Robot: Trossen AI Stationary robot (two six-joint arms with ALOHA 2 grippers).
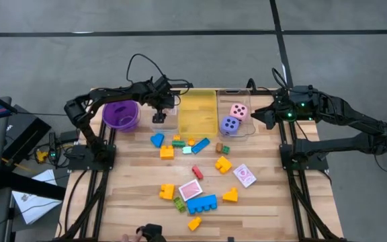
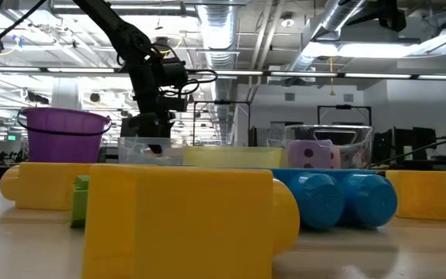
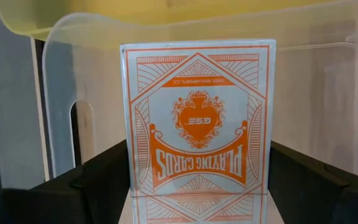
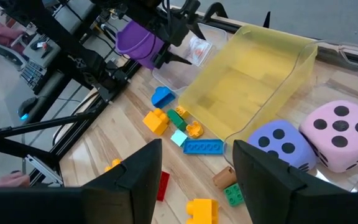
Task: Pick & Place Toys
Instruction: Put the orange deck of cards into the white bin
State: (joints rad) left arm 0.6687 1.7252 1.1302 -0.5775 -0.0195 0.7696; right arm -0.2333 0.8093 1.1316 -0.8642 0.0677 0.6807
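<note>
Place step: left tool [image 1: 158,118] grips card pack [image 3: 197,118] over clear bin [image 1: 167,125]. Next: open wider, release. Right tool [image 4: 194,171], half open and empty, waits at 2 o'clock.

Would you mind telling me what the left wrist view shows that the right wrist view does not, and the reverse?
Only the left wrist view shows the print on the playing-card box held in the left gripper. Only the right wrist view shows the pink die, purple die, purple bowl, loose blocks on the table and the open right gripper. Both show the clear bin and the yellow bin.
</note>
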